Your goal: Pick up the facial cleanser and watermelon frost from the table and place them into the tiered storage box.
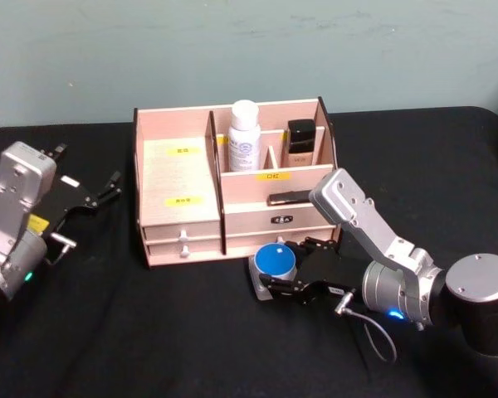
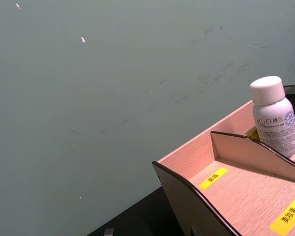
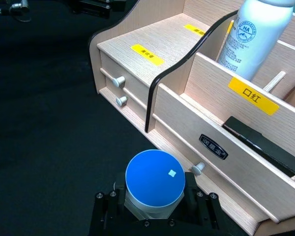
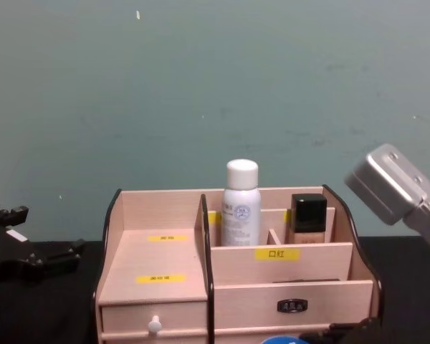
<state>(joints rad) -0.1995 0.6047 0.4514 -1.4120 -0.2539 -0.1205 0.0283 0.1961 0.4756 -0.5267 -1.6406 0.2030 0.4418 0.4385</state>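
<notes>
L: my left gripper (image 1: pixel 90 189) is idling left of the tiered storage box (image 1: pixel 174 178), jaws spread, giving room | white bottle (image 1: pixel 243 137) is standing in box's rear compartment | R: my right gripper (image 1: pixel 289 269) is clamping blue-lidded jar (image 1: pixel 275 259) just before box's drawers, probably for lifting in.

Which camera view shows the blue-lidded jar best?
The right wrist view: the jar is close, its whole lid plain, held in the right gripper. The head view shows it smaller, before the wooden box. The chest view catches just a sliver of lid.
</notes>
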